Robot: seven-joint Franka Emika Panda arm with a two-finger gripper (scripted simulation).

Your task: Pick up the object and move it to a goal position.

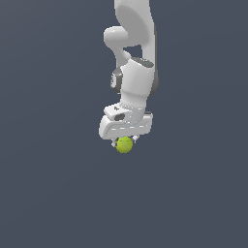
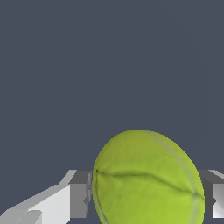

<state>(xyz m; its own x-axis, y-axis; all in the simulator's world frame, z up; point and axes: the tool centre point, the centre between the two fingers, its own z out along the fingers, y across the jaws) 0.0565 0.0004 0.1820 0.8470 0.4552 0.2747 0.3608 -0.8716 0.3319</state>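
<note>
Tennis ball [image 1: 124,144] at exterior frame centre, clamped between narrow fingers [image 2: 80,194] of gripper [image 1: 125,142] under white arm [image 1: 135,72]. Plain grey background open on all sides, frame edges far.

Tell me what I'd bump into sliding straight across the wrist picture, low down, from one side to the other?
One finger of the pincer → the yellow-green tennis ball → the other finger. Both fingers sit right against the ball's sides.

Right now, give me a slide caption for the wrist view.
Wrist view: yellow-green tennis ball clamped between the gripper fingers, seam facing the camera.
</note>
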